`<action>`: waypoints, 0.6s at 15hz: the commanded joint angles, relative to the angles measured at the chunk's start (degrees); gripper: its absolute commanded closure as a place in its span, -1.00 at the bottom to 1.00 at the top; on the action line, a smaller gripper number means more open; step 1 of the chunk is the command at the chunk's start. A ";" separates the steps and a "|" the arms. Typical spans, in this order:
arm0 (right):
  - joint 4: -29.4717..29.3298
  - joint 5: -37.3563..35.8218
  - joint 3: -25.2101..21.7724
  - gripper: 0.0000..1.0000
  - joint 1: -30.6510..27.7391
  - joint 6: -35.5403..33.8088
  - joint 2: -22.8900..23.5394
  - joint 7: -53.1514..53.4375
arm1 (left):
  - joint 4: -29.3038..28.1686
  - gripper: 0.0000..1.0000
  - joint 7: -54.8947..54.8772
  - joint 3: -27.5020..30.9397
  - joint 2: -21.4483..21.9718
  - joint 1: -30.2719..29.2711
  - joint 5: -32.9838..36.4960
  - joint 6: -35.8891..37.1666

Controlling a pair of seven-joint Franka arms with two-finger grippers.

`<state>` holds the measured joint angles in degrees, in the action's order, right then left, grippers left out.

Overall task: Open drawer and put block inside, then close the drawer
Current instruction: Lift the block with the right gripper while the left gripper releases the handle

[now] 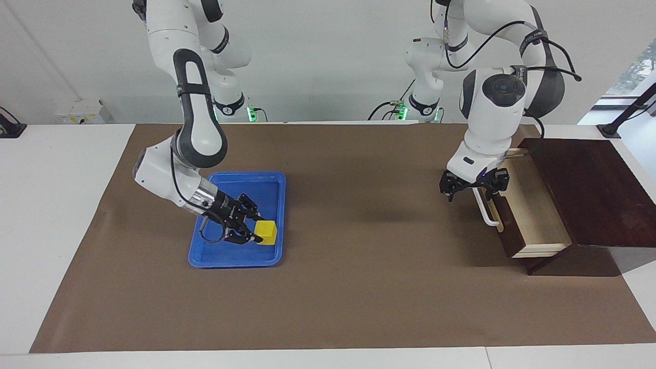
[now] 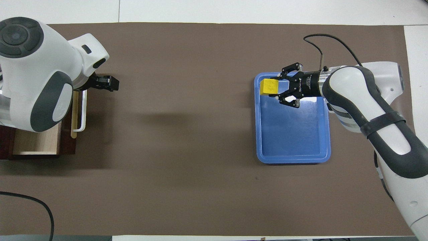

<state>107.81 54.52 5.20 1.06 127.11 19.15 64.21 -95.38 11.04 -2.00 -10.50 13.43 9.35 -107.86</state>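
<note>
The yellow block (image 1: pixel 267 232) (image 2: pixel 270 86) is held just above the blue tray (image 1: pixel 225 259) (image 2: pixel 294 144), at the corner farthest from the robots on the side toward the left arm. My right gripper (image 1: pixel 252 231) (image 2: pixel 280 89) is rising from the tray and shut on the block. The dark wooden box's drawer (image 1: pixel 533 212) (image 2: pixel 35 142) stands pulled out and shows its pale inside. Its white bar handle (image 1: pixel 484 211) (image 2: pixel 81 112) is free. My left gripper (image 1: pixel 474 187) (image 2: pixel 102 83) hangs open just above the handle.
A brown mat (image 1: pixel 359 297) covers the table between the tray and the dark box (image 1: pixel 584 189). The box stands at the left arm's end of the table, with its drawer opening toward the tray. A black cable (image 2: pixel 30 204) lies near the robots' edge.
</note>
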 commanded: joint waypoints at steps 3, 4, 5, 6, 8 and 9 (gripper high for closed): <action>-2.78 -2.40 0.07 1.00 7.18 -2.58 -5.08 10.65 | 2.92 -1.00 18.18 0.33 3.02 0.28 -7.15 5.54; -3.91 -2.40 -0.10 1.00 10.25 -1.96 -5.09 13.54 | 2.83 -1.00 22.57 0.33 3.90 0.28 -7.59 7.64; -4.62 -2.66 -0.01 1.00 12.19 -0.65 -5.09 15.92 | 2.83 -1.00 29.49 0.33 4.61 0.45 -7.60 9.66; -4.80 -2.92 -0.01 1.00 14.39 1.19 -5.09 17.69 | 2.92 -1.00 37.31 0.33 4.96 0.71 -7.60 10.81; -4.98 -3.01 -0.01 1.00 18.43 3.57 -5.09 19.63 | 2.74 -1.00 51.73 -0.11 5.67 0.98 -7.86 11.70; -4.98 -3.01 -0.01 1.00 20.37 5.41 -5.09 21.20 | 2.74 -1.00 58.76 -0.29 5.76 1.15 -8.64 11.79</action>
<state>103.41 52.73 5.39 19.03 130.31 13.80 82.69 -92.37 57.43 -2.48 -5.42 13.70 2.26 -97.49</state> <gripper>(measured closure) 0.449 0.000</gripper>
